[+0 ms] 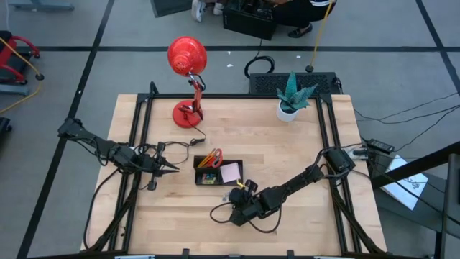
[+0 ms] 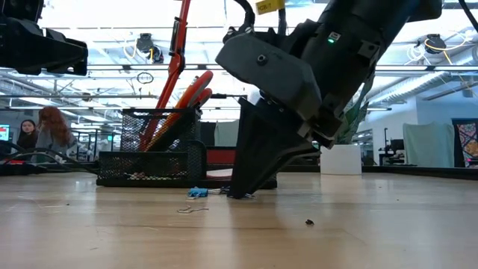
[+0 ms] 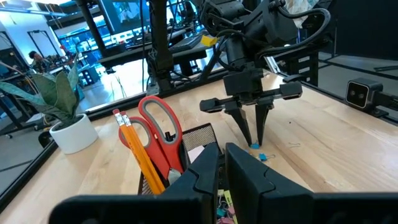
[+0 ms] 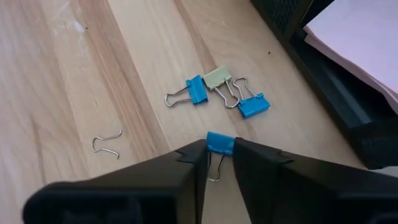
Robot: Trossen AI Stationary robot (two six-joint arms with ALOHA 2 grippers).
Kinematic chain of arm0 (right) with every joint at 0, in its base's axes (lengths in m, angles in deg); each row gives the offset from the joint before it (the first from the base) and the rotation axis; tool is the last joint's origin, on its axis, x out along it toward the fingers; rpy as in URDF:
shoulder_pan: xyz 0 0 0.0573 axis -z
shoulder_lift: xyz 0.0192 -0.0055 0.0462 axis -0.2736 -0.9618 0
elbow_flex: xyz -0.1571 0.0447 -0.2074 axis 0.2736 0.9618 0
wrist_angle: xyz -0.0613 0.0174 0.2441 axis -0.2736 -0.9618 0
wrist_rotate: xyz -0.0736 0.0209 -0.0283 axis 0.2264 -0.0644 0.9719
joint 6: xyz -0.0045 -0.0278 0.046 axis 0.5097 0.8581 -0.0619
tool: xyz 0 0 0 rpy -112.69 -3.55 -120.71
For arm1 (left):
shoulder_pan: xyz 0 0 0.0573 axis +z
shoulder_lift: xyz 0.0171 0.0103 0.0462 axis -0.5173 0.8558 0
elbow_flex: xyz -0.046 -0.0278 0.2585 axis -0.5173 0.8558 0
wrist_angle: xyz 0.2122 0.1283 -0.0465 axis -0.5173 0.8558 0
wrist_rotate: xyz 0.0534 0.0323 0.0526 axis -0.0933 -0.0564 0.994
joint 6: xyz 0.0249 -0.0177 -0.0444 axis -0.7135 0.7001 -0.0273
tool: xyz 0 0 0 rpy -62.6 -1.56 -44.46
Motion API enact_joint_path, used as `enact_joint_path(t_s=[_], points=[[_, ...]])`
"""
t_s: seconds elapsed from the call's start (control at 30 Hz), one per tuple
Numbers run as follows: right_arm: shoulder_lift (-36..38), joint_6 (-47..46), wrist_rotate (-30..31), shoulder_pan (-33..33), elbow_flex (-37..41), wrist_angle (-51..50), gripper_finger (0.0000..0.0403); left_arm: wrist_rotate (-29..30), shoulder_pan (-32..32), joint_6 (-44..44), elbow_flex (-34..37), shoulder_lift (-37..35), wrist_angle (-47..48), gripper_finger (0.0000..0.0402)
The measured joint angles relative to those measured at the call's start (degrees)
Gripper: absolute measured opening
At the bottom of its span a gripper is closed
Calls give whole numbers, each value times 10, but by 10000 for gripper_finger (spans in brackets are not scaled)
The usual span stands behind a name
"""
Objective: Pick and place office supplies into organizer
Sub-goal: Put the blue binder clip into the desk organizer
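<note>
Between the tips of the right gripper (image 4: 219, 163), a blue binder clip (image 4: 219, 142) sits pinched at its blue body, its wire handle trailing back into the narrow gap where the dark fingers (image 4: 168, 168) cut it off from sight; the jaws stand nearly closed, clenched on that one clip, with the tips down at the wooden table (image 1: 302, 151). Just ahead of the tips lie three more clips on the wood: a blue one (image 4: 196, 90), a pale yellow one (image 4: 217, 78) touching it, and a second blue one (image 4: 254, 104) whose wire loops overlap the yellow one's. That makes four clips in all, three blue and one yellow. Off to one side of the gripper lies a single bent piece of wire (image 4: 107, 144), well apart from the clips. Beyond the loose clips is the black organizer (image 4: 339, 93), only one corner of it showing in the right wrist view, with the pink sticky-note pad (image 4: 364, 37) lying in it and running off the picture's edge. From the left wrist view the organizer's taller mesh compartment holds the red-handled scissors (image 3: 160, 134) and two orange pencils (image 3: 138, 152), all standing tilted; what lies lower in the tray is only partly hidden behind that arm's own fingers. The left gripper (image 1: 175, 170) waits just beside the organizer on the far side from the right gripper, its jaws drawn together on nothing. In the low view the right gripper's bulk hides most of the clips.
</note>
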Motion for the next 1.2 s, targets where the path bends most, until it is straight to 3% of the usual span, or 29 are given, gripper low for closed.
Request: enact_joint_path(t_s=[0.77, 1.1, 1.2], points=[[61, 111, 37, 4, 2, 65, 49, 0, 0, 0, 0, 0, 0, 37], [63, 284, 41, 50, -49, 168, 49, 1, 0, -4, 0, 0, 0, 37], [63, 316, 14, 74, -60, 176, 49, 1, 0, -4, 0, 0, 0, 37]])
